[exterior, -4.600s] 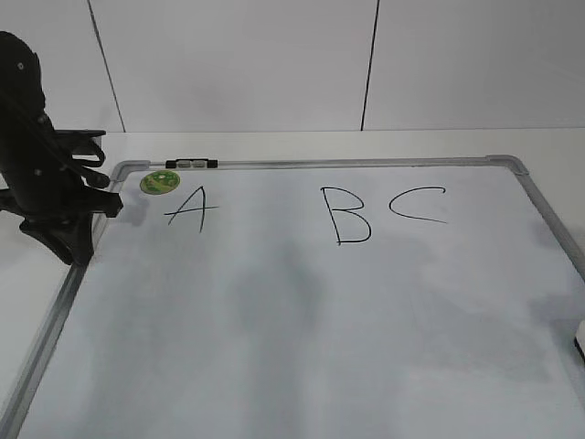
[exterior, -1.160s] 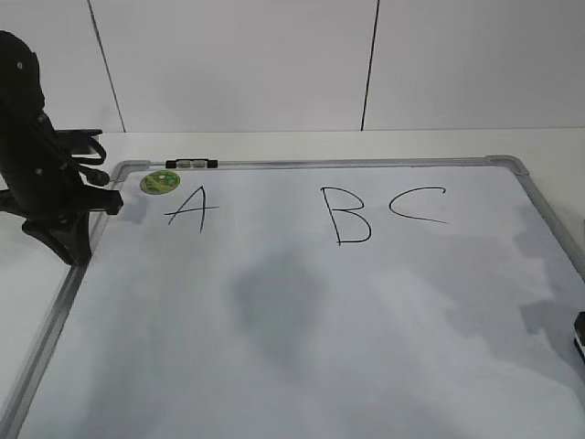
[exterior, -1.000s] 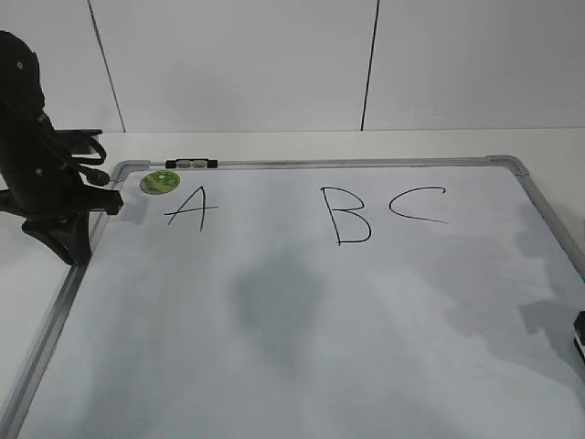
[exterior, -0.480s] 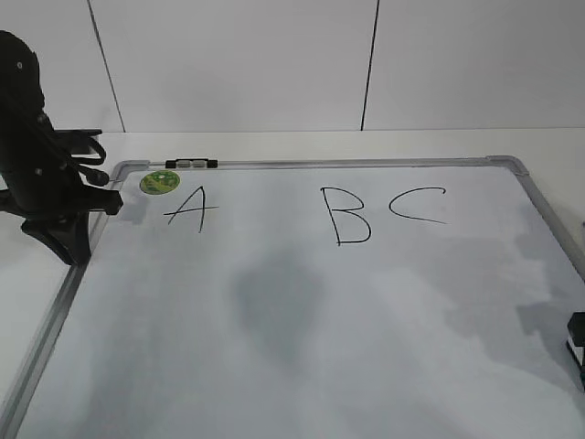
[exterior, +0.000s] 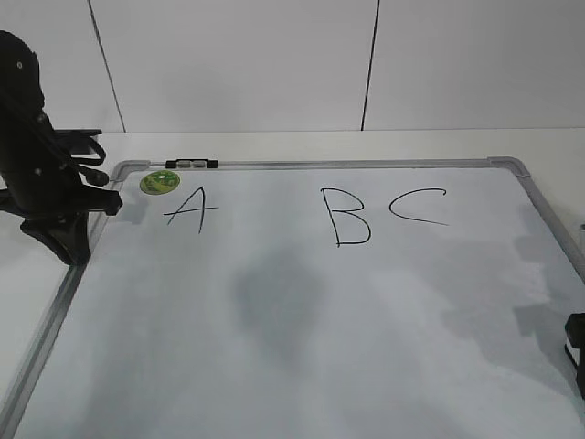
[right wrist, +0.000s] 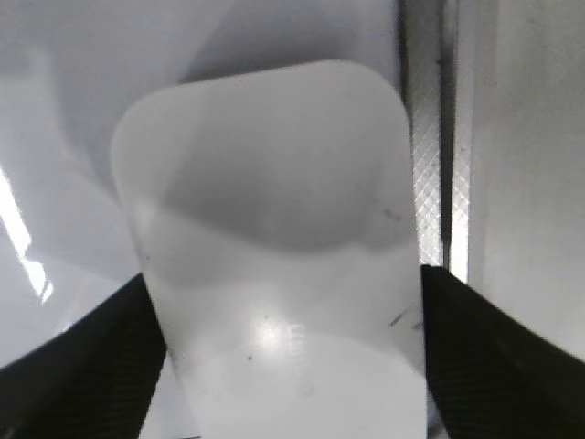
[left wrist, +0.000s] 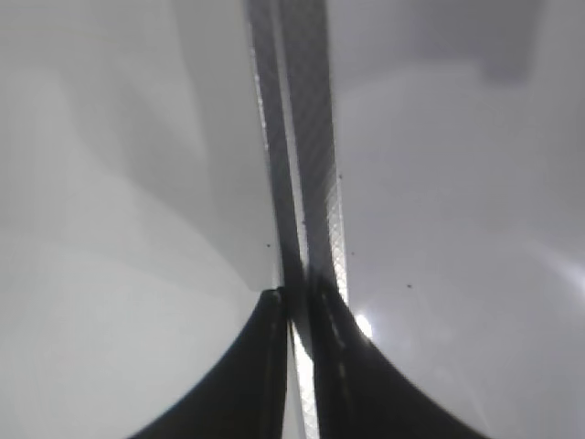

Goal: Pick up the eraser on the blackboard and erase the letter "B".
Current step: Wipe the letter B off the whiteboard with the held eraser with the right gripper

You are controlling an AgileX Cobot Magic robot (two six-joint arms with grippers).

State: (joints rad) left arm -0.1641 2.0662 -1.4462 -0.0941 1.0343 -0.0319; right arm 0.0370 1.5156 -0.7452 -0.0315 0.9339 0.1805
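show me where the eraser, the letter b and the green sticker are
eraser (right wrist: 274,247), right wrist view, middle of its white top
letter B (exterior: 345,216), exterior view, on its black stroke
green sticker (exterior: 159,181), exterior view, centre of the round sticker

The left gripper (left wrist: 302,306) points down over the blackboard's grey metal frame (left wrist: 306,155), its two dark fingers (left wrist: 260,366) drawn almost together at the tips. The frame runs from the picture's top down between them, white surface on either side.
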